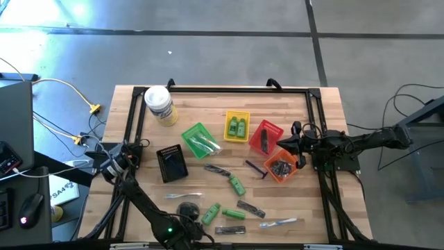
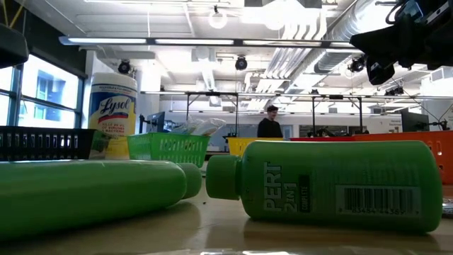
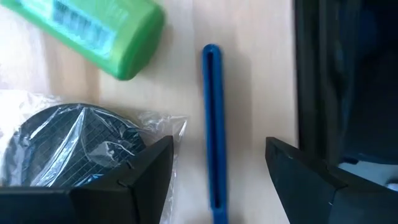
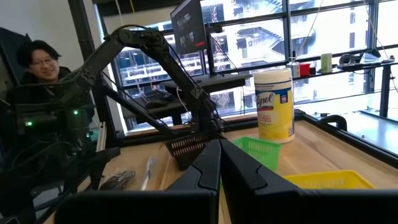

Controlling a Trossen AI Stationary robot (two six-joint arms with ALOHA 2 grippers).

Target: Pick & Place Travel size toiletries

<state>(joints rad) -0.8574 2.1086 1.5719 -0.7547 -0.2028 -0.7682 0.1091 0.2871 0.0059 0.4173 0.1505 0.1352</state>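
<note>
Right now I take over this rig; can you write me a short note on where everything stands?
Left end effector: open, low at the table's near edge, over a blue stick, beside a wrapped disc; holds nothing.
Right end effector: shut, empty, raised by the orange basket.
Done: two green bottles in the yellow basket; items in the green, red and orange baskets.
Left: loose bottles, razors and wrapped pieces on the table.

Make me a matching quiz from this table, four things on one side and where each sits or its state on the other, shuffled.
1. green bottles pair
2. wrapped disc
3. Lysol jar
4. right gripper

A. far left corner of the table
B. shut, above the orange basket
C. in the yellow basket
D. beside the open left gripper

Pairs: 1-C, 2-D, 3-A, 4-B
</note>
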